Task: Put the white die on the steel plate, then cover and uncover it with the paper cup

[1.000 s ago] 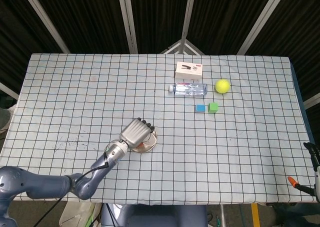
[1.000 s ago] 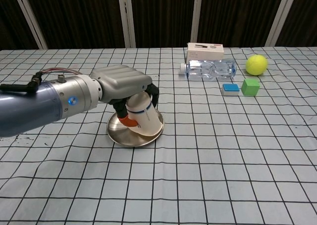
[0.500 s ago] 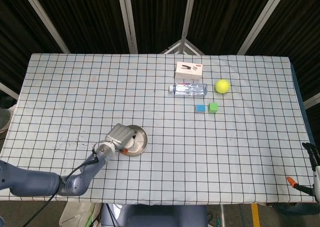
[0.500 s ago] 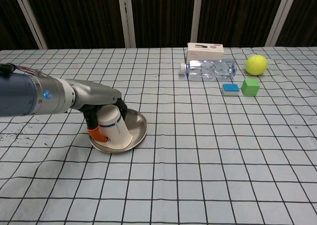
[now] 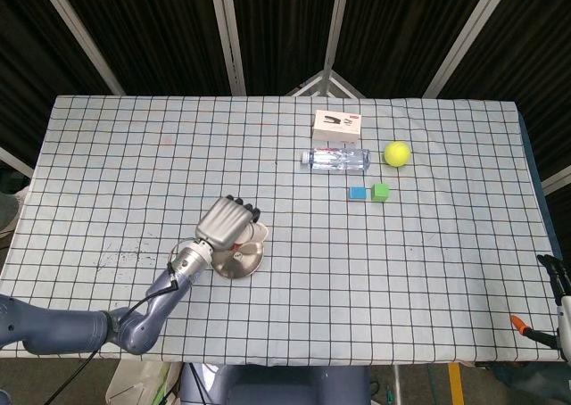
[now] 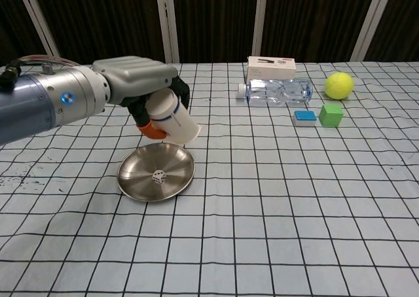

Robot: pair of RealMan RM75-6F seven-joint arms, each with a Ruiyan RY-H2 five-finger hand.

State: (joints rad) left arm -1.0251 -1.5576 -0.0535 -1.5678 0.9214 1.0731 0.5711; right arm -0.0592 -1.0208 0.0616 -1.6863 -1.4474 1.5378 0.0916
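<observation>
My left hand [image 6: 141, 84] grips the white paper cup [image 6: 171, 116], which hangs tilted in the air above the steel plate [image 6: 137, 173]. The white die [image 6: 158, 176] lies uncovered in the middle of that plate. From the head view my left hand [image 5: 227, 222] hides most of the cup, and part of the steel plate [image 5: 237, 262] shows just below it. My right hand is only in the head view.
At the back right lie a clear water bottle [image 6: 275, 91], a white box [image 6: 271, 65], a yellow-green ball [image 6: 339, 85], a green cube [image 6: 331, 114] and a small blue block [image 6: 304, 116]. My right hand's orange-tipped thumb shows at the right table edge.
The cup stood mouth-down on the plate over the die half a second ago. My left hand has lifted it up and back, and the die now shows.
</observation>
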